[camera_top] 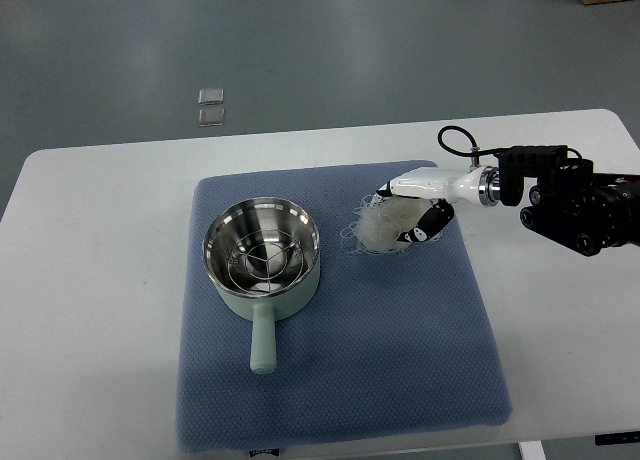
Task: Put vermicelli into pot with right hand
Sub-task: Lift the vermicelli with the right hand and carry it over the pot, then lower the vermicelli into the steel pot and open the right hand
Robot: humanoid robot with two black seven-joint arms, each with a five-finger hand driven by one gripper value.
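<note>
Vermicelli (378,227): pale tangled bundle on blue mat (420,360), right of pot, apart from it, loose strands trailing toward pot rim. Not in pot.

Right hand (412,215): white with dark fingers, arm entering from right edge, fingers curled around right side of vermicelli, gripping it at mat level.

Pot (262,260): mint-green outside, shiny steel inside, wire rack at bottom, handle pointing near. Sits left-centre on mat.

Mat lies on white table (90,280). Two small clear squares (210,105) on grey floor beyond table's far edge.
</note>
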